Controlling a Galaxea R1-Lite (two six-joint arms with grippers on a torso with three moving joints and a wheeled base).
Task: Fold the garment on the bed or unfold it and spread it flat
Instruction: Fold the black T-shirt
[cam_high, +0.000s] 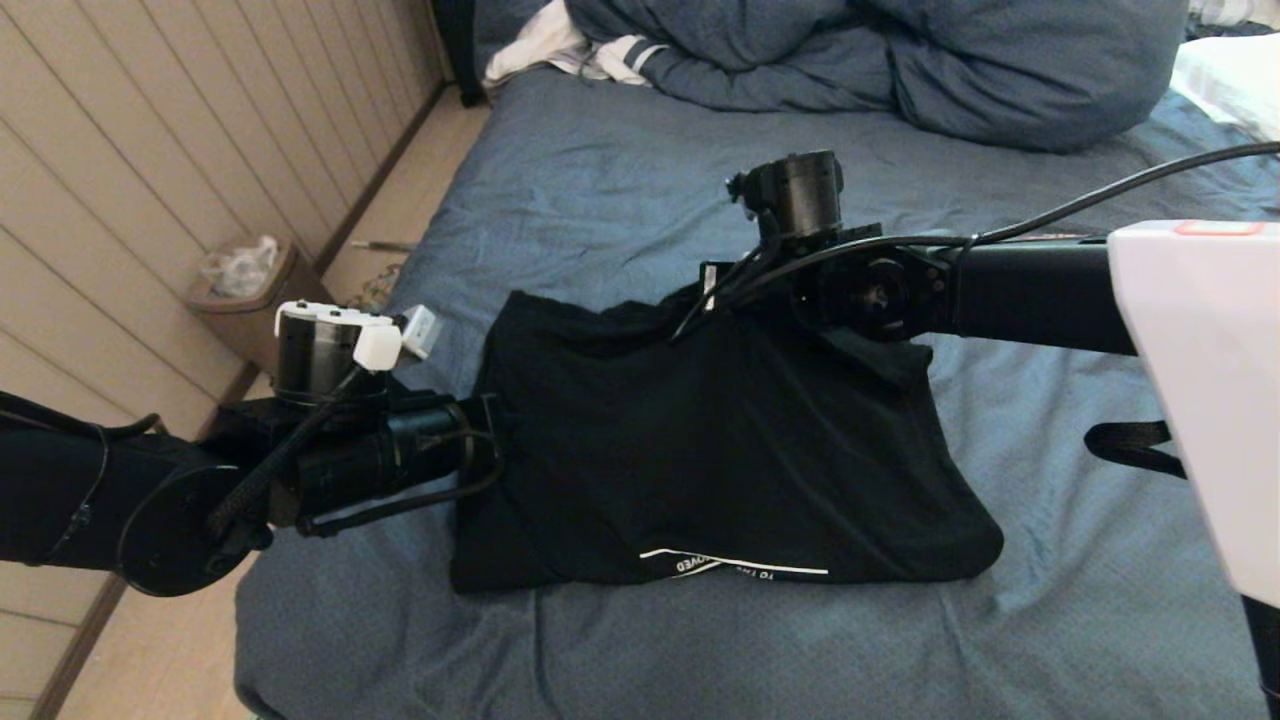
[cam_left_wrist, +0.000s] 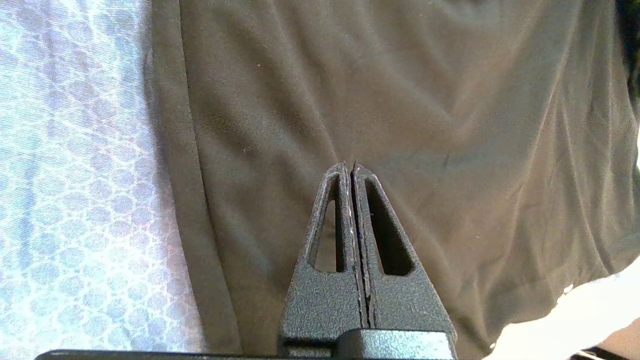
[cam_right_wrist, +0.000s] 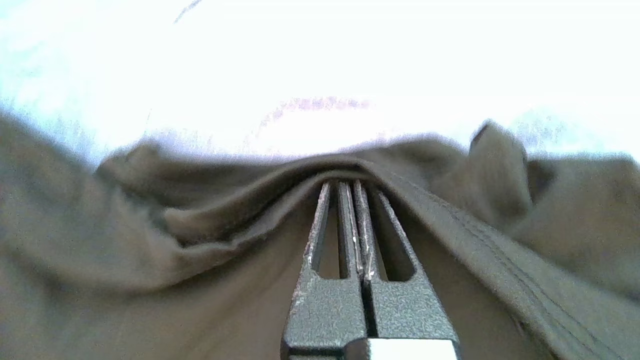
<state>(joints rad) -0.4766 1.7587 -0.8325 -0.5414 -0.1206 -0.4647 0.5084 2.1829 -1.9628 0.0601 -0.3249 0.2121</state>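
Observation:
The garment (cam_high: 700, 450), a black T-shirt, lies folded in the middle of the bed (cam_high: 600, 180), a strip of white lettering showing at its near edge. My left gripper (cam_high: 492, 440) is at the shirt's left side. In the left wrist view the left gripper (cam_left_wrist: 350, 166) is shut, its tips on the black cloth (cam_left_wrist: 450, 125) just inside the hem, with creases running into them. My right gripper (cam_high: 715, 300) is at the shirt's far edge. In the right wrist view the right gripper (cam_right_wrist: 350, 184) is shut, with its tips tucked under a raised fold of cloth (cam_right_wrist: 125, 280).
A bulky blue-grey duvet (cam_high: 880, 70) and a white striped cloth (cam_high: 590, 50) lie at the head of the bed, with a white pillow (cam_high: 1230, 80) at the far right. A bin (cam_high: 245, 290) stands on the floor by the wall on the left. A black strap (cam_high: 1130, 445) lies right of the shirt.

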